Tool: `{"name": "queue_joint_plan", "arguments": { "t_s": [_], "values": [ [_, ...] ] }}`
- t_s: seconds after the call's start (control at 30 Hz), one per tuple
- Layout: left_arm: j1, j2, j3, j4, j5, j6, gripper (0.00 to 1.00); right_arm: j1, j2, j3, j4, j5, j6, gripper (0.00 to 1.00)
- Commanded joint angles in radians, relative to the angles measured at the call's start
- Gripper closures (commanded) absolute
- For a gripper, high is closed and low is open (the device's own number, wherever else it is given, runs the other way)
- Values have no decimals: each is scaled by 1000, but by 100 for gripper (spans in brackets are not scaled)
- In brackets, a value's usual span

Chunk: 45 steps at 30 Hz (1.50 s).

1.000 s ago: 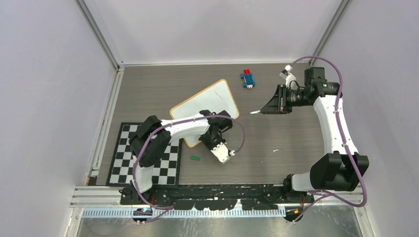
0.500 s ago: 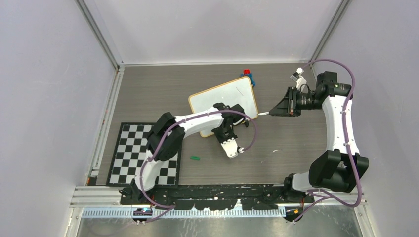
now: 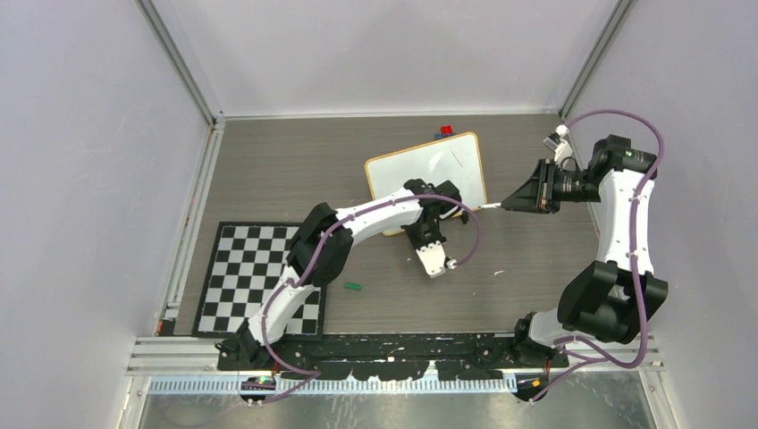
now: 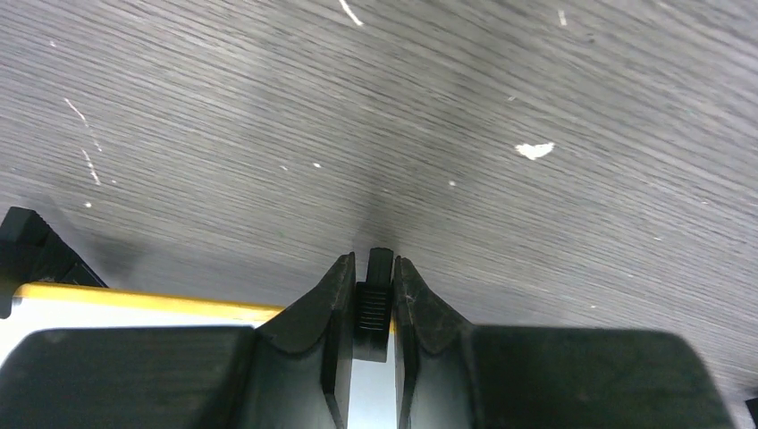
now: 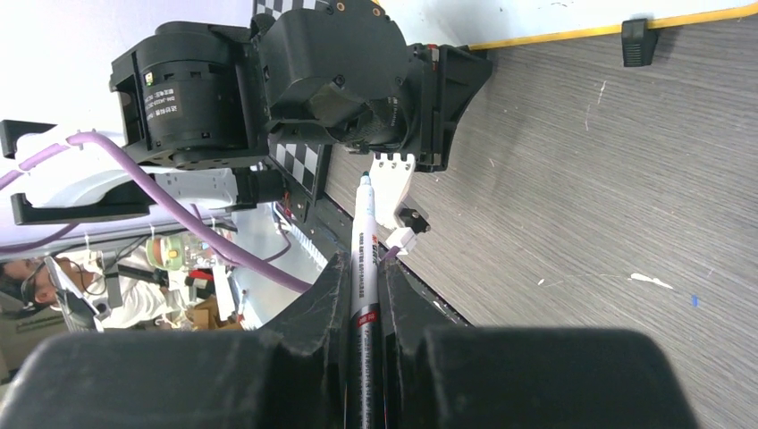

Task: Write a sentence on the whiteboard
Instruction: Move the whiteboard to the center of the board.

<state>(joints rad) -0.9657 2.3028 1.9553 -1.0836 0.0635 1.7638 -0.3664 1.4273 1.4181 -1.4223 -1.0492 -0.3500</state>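
The whiteboard point(image 3: 427, 172), white with a thin orange frame, lies tilted at the table's middle back. My left gripper point(image 3: 426, 226) is shut on a black foot point(image 4: 374, 307) at the board's near edge, beside the yellow frame point(image 4: 134, 299). My right gripper point(image 3: 517, 204) is shut on a white marker point(image 5: 365, 259), held level, with its uncapped tip point(image 3: 488, 207) just right of the board's near right corner. The board's edge point(image 5: 572, 31) and another foot point(image 5: 635, 42) show in the right wrist view. No sentence shows on the board, only a faint stroke.
A black-and-white checkerboard mat point(image 3: 259, 277) lies at the near left. A small green cap point(image 3: 352, 287) rests beside it. Red and blue toy bricks point(image 3: 444, 133) peek out behind the board. The left arm's wrist point(image 5: 340, 71) stands close in front of the marker.
The left arm has dragged the whiteboard right and toward the back, turning it. The right arm has drawn back to the right with the marker, its tip staying near the board's corner.
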Motion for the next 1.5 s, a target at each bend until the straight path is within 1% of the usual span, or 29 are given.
{"name": "queue_joint_plan", "arguments": {
  "t_s": [0.0, 0.03, 0.1, 0.2, 0.33, 0.4, 0.43, 0.47, 0.5, 0.63, 0.73, 0.83, 0.93, 1.07, 1.13, 1.27, 1.37, 1.47],
  "values": [
    [-20, 34, 89, 2, -4, 44, 88, -37, 3, 51, -31, -32, -40, 100],
    [-23, 40, 94, 8, -8, 44, 85, -46, 5, 57, -30, -31, -38, 100],
    [-26, 46, 96, 22, -23, 41, 77, -67, 10, 67, -21, -29, -20, 100],
    [-27, 51, 91, 42, -37, 32, 59, -93, 12, 75, 6, -24, 7, 100],
    [-28, 39, 76, 41, -42, 18, 42, -102, 8, 84, 52, -9, 57, 100],
    [-29, 20, 51, 47, -46, 13, 27, -105, 2, 86, 89, -4, 93, 100],
    [-31, 5, 35, 51, -48, 14, 21, -106, 0, 88, 106, 0, 108, 100],
    [-33, -10, 16, 53, -53, 14, 6, -106, -3, 87, 126, 5, 124, 100],
    [-33, -27, -1, 57, -56, 12, 2, -106, -6, 85, 151, 9, 140, 100],
    [-37, -95, -43, 44, -48, -13, 0, -106, -5, 71, 226, 17, 203, 100],
    [-37, -137, -65, 19, -42, -36, 0, -105, 16, 74, 246, 41, 231, 100],
    [-39, -190, -118, 12, -40, -32, 0, -106, 36, 79, 253, 75, 261, 100],
    [-39, -245, -178, 2, -29, -25, 0, -104, 32, 88, 278, 127, 305, 100],
    [-34, -292, -183, -37, -52, -29, 0, -94, 10, 104, 301, 210, 346, 100],
    [-24, -306, -140, -85, -24, -81, 0, -85, 5, 101, 300, 234, 350, 100],
    [13, -337, -90, -120, 57, -212, 0, -48, -12, 79, 319, 283, 380, 100],
    [75, -393, -96, -110, 124, -316, 0, 37, -16, 85, 321, 380, 369, 100],
    [153, -453, -107, -63, 206, -448, 0, 90, -20, 94, 340, 400, 384, 100]
  ]
}}
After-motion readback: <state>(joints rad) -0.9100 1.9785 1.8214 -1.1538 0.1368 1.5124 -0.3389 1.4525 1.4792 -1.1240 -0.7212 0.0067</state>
